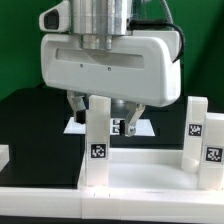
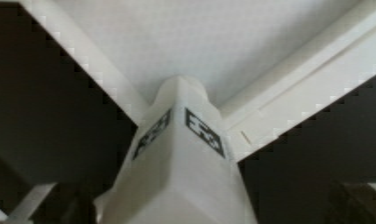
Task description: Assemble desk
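The desk's white tabletop lies upside down near the front, raised rim upward. A white square-section leg with a black-and-white tag stands upright at the slab's near corner on the exterior view's left. My gripper hangs over it, open, with one finger on each side of the leg and gaps showing. In the wrist view the tagged leg rises toward the camera from the tabletop corner; the dark fingertips sit wide apart at both sides. Another tagged leg stands at the exterior view's right.
A further tagged white part stands just in front of the right-hand leg. The marker board lies on the black table behind the gripper. A white piece shows at the left edge, and a white strip runs along the front.
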Motion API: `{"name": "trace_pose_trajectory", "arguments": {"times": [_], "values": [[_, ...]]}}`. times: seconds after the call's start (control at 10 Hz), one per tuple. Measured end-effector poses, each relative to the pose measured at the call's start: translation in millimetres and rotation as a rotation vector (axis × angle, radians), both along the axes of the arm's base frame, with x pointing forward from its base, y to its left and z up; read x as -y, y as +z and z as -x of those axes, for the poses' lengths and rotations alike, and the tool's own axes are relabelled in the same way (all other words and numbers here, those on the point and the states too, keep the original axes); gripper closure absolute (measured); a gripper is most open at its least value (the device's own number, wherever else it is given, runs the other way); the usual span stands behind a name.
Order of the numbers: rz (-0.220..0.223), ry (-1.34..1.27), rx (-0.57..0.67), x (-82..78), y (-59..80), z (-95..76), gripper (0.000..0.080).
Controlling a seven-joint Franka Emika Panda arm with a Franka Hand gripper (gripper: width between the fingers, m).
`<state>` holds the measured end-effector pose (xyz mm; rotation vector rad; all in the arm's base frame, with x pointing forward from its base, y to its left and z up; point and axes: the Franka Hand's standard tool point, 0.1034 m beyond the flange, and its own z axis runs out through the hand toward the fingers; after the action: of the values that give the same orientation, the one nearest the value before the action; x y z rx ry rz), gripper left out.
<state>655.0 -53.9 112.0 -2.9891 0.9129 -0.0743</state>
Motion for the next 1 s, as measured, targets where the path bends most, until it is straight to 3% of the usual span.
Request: {"name": "trace_pose_trajectory", "arguments": {"times": [0.7,0.9,1.0], "values": [[0.047,0.521,-0.009,5.1,-1.0,1.2,0.0151],[0.049,0.54,-0.011,5.8,-1.6,1.5,0.0407],[0.049,0.54,-0.01,6.0,-1.4,1.5,0.0407]]}}
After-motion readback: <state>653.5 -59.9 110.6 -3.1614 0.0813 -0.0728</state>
